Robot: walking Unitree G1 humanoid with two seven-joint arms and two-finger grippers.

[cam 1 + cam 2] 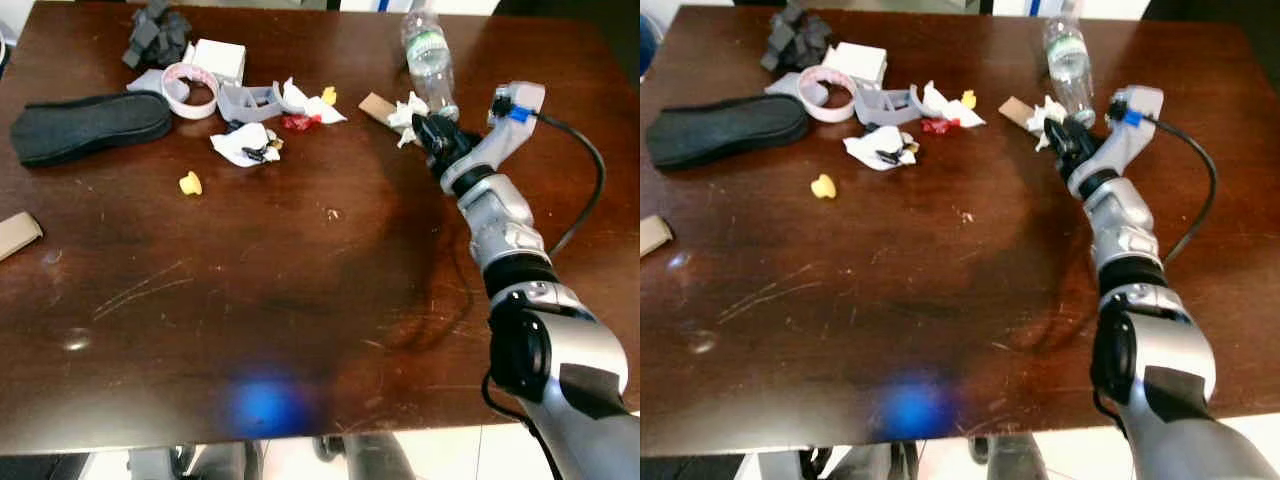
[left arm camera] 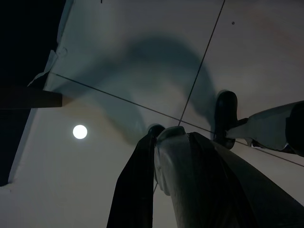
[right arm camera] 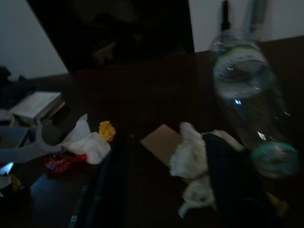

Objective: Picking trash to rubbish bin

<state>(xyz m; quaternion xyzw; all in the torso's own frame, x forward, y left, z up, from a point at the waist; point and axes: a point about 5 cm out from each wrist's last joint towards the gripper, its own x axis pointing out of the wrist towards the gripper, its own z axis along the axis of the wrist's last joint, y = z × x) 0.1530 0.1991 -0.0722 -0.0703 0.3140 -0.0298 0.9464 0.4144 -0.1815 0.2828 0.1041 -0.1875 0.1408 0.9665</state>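
On a littered dark wooden table (image 1: 300, 330), the right gripper (image 1: 432, 133) reaches with fingers spread above and short of a crumpled white tissue (image 3: 192, 159), not yet pinching it; a plastic bottle (image 1: 428, 55) lies just beyond. Next, seemingly: close, lift.

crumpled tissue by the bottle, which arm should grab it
Right. The right gripper is already stretched across the table with its fingers still above and short of the crumpled tissue beside the plastic bottle. The left gripper hangs low, over the floor.
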